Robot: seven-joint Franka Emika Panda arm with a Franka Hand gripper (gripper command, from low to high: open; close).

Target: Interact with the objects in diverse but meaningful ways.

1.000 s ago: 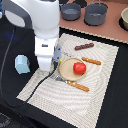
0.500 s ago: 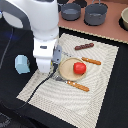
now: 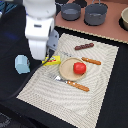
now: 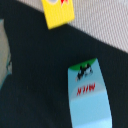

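since the milk carton (image 4: 90, 95) lies flat on the dark bench just beside the yellow block (image 4: 56, 12), i'd pinch its light, crushable long sides gently; my hand is open and empty.

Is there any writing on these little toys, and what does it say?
"MILK": red letters on the pale blue carton, seen upside down in the wrist view, beside a small black cow figure on a green patch.
Red marks on the yellow block: cut off at the picture's edge and too blurred to read.
In the exterior view, the carton and the yellow block are too small to show any letters.
Nothing else bears readable text.
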